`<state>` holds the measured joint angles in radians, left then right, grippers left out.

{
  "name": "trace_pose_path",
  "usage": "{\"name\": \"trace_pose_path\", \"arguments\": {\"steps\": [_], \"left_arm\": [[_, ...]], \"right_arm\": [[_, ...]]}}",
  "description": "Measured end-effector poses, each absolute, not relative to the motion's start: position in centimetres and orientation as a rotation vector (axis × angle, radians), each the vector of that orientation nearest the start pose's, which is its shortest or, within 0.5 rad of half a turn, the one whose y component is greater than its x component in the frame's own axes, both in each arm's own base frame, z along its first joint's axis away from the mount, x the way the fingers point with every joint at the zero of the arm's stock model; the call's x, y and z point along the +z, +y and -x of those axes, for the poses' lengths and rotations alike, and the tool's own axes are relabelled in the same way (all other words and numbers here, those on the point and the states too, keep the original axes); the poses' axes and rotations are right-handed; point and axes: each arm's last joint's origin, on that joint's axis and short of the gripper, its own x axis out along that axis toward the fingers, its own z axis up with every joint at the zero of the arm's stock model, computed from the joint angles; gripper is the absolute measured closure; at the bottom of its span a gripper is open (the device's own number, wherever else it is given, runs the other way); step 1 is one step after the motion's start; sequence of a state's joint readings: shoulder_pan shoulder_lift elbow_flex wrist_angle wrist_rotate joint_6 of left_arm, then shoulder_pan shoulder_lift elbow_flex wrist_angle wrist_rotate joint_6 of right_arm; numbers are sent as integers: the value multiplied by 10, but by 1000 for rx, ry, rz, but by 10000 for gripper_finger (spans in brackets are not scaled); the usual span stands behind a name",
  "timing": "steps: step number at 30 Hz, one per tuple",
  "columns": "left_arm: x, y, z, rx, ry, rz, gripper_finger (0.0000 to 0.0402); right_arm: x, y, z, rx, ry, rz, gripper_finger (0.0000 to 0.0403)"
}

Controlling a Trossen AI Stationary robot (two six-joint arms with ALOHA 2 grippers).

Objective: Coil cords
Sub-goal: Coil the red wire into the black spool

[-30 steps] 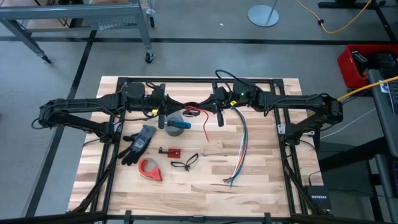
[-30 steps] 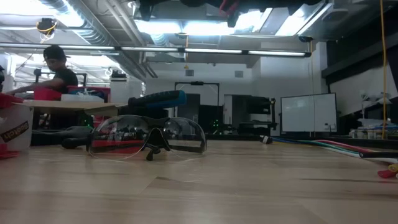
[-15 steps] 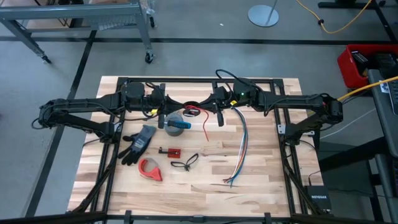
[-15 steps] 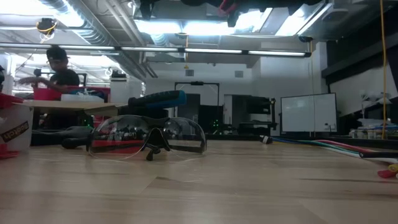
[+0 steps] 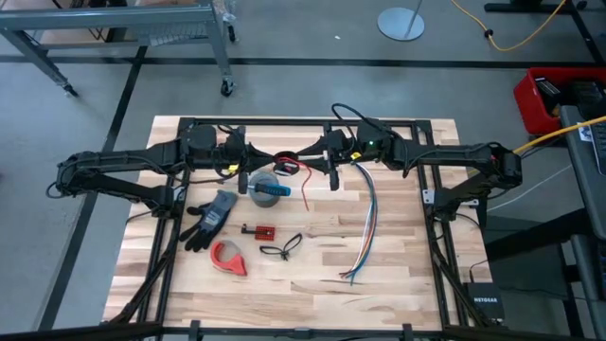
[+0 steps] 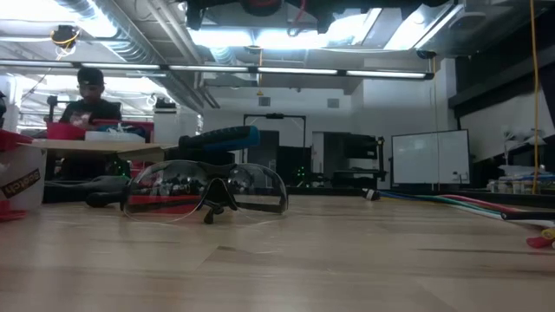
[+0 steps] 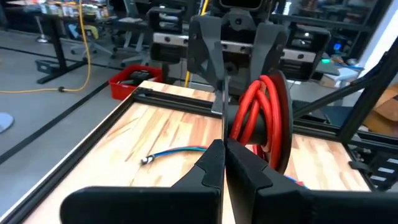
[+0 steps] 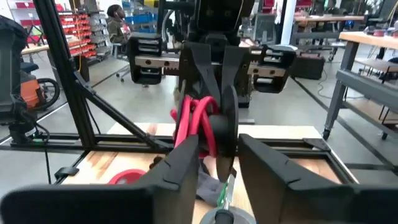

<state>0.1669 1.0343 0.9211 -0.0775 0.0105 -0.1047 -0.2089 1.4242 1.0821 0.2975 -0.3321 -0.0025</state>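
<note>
The red cord (image 5: 285, 163) forms a small round coil held in the air between my two grippers, above the table's far middle; its loose tail (image 5: 305, 189) hangs down. It also shows in the left wrist view (image 7: 260, 118) and the right wrist view (image 8: 194, 121). My left gripper (image 5: 271, 161) is shut on the rim of the black spool that the cord is wound on. My right gripper (image 5: 305, 162) faces it from the right with its fingers spread, and the coil sits at one of them. My left gripper pinches the thin dark rim of the spool (image 7: 222, 127) between its two shut fingers, coming level from the table's left. The red coil stands upright just beside the fingers, clear of the table. My right gripper has the coil (image 8: 189, 124) against one open finger (image 8: 181, 155), coming level from the right. Whether that finger goes through the coil, I cannot tell.
Below the grippers a grey tape roll (image 5: 264, 182) bears a blue-handled tool. A grey glove (image 5: 212, 216), a red tape dispenser (image 5: 228, 258), a pair of safety glasses (image 5: 281, 248) and a long multicoloured wire bundle (image 5: 365, 220) lie on the table. The safety glasses (image 6: 206, 191) also show in the low view.
The red coil has shifted a little toward the table's left, closer to my left gripper, and looks rounder. Its loose tail has swung and now hangs straighter. Both arms have stayed almost in place.
</note>
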Motion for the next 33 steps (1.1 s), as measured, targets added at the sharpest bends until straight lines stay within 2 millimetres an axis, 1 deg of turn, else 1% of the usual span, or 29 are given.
{"name": "trace_pose_path", "arguments": {"steps": [3,6,13,17,20,25,29,31,33], "left_arm": [[347,37,-221,183,182,119,401],[350,37,-213,211,177,116,401],[356,36,-188,317,197,106,401],[360,35,-178,360,181,101,402],[363,35,-175,372,162,81,402],[363,36,-176,391,158,69,401],[362,37,-177,427,163,64,401],[362,38,-177,438,163,59,401],[362,38,-177,456,162,56,401]], "right_arm": [[336,-59,-322,122,35,-6,272],[336,-60,-322,97,34,-5,262],[336,-64,-322,-63,36,-2,261],[334,-64,-322,-66,49,-18,261],[330,-64,-322,-63,87,-86,261],[319,-64,-324,-73,171,-180,261],[306,-62,-334,-68,206,-241,261],[298,-61,-339,-66,233,-250,261],[290,-56,-344,-52,258,-252,261]]}}
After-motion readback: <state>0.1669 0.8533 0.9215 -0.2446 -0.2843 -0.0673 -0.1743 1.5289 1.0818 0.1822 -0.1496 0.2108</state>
